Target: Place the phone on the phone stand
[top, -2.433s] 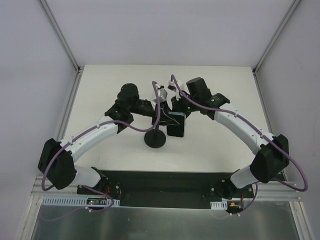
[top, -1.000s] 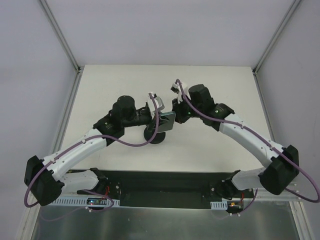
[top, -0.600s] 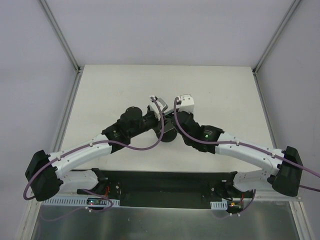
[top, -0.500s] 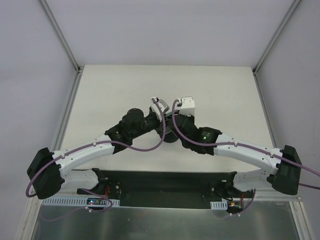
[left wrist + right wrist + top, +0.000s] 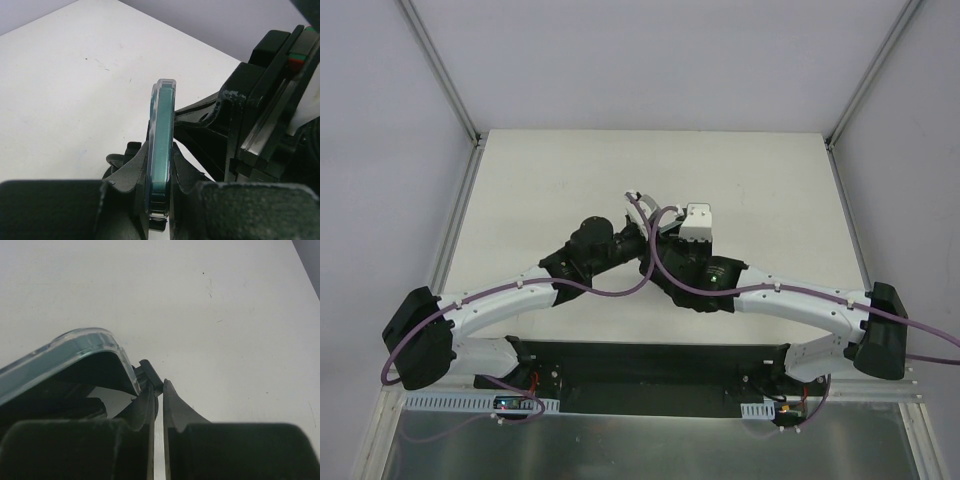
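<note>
In the left wrist view the phone (image 5: 162, 135) stands edge-on, with a teal rim in a clear case. My left gripper (image 5: 161, 165) is shut on its two faces. A black part of the phone stand (image 5: 117, 161) shows just below and left of it. In the right wrist view a corner of the phone (image 5: 60, 357) is at the left. My right gripper (image 5: 159, 390) is nearly closed, its tips pinching a small black part of the stand's holder (image 5: 149, 371). In the top view both grippers (image 5: 638, 240) (image 5: 665, 250) meet at mid-table and hide the phone and stand.
The white table (image 5: 770, 190) has metal frame posts at its back corners and grey walls around it. My right wrist body (image 5: 270, 110) sits close to the right of the phone. Purple cables loop over both wrists.
The right arm turned at the wrist, and its gripper no longer holds the phone. The left gripper has closed on the phone. Both wrists now press together over the stand.
</note>
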You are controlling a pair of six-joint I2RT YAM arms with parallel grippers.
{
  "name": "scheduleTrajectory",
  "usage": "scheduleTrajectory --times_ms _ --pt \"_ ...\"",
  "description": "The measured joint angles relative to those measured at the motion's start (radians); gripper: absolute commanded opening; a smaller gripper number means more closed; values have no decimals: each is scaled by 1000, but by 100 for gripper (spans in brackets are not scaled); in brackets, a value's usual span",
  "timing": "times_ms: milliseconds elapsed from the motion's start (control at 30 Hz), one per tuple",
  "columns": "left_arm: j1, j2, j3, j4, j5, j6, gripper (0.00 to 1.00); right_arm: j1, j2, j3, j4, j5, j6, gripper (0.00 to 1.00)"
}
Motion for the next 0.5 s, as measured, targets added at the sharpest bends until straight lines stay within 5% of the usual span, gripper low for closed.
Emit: scheduleTrajectory --times_ms 267,500 --pt "-13 3 11 6 5 -51 0 26 62 110 -242 54 163 3" --pt "-12 45 32 46 -150 -53 0 108 157 284 -476 93 430 47"
